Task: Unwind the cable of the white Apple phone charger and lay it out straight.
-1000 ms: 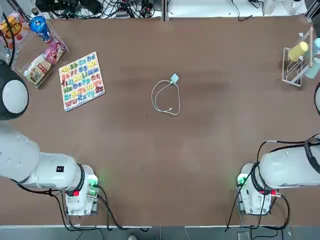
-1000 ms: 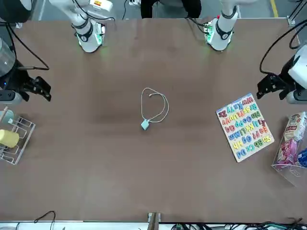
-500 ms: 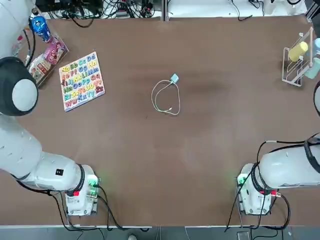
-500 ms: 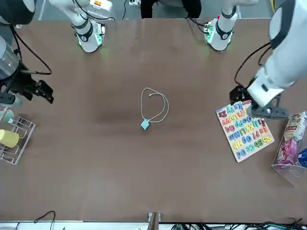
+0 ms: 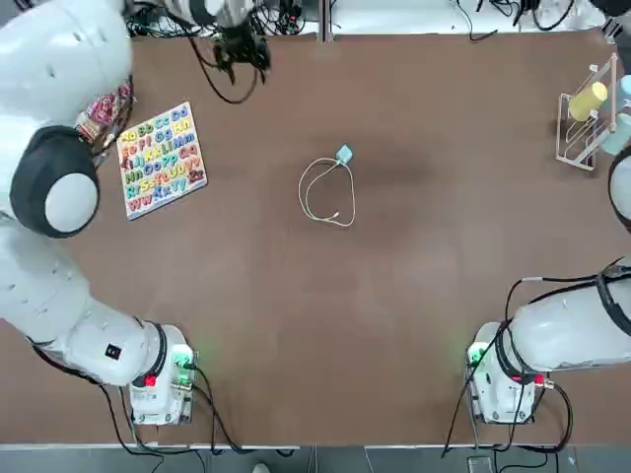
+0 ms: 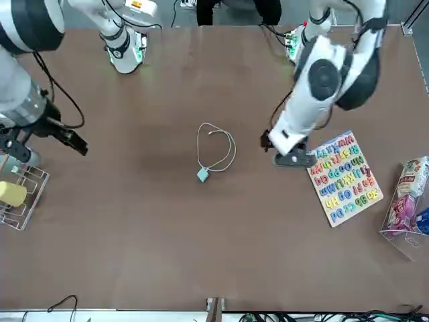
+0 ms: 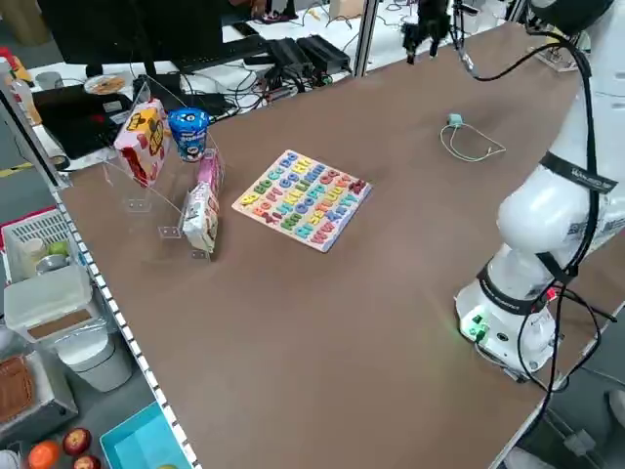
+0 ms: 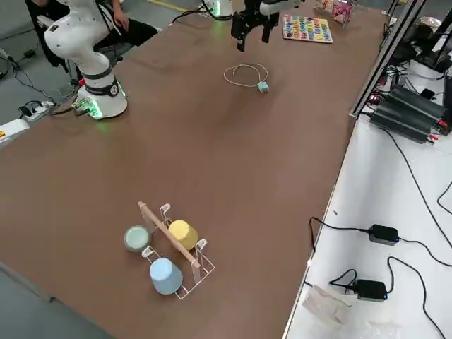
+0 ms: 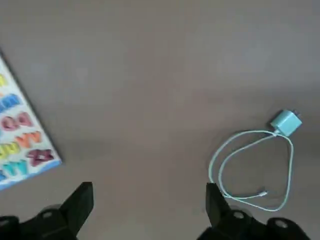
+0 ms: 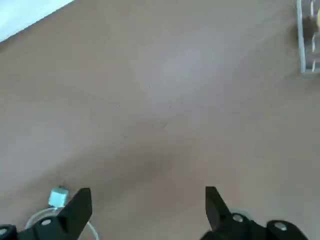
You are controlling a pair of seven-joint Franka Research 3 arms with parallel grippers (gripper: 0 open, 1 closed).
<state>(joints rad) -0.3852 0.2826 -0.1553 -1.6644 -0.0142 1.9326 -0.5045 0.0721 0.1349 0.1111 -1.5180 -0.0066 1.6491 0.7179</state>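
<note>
Between the two grippers, near the middle of the brown table (image 5: 414, 286), lies the white Apple phone charger (image 5: 343, 154) with the cable (image 5: 325, 192) curled in a loose loop beside it, its connector tip resting inside the loop.

The left gripper (image 6: 288, 153) hangs above the table with its fingers (image 9: 80, 202) spread wide and nothing between them. From it, the charger and loop sit well apart toward the table's centre, with bare tabletop all the way across. Just beside this gripper on its outer side is the alphabet puzzle board (image 5: 160, 160), and past that a clear rack of snack packets (image 7: 171, 166) at the table's corner.

The right gripper (image 6: 67, 139) hovers near the opposite edge, its fingers (image 10: 77, 210) likewise wide apart and empty. The charger lies well away from it toward the centre, open table between. Close in front of it, at the table's edge, stands a wire rack holding cups (image 8: 169, 258).
</note>
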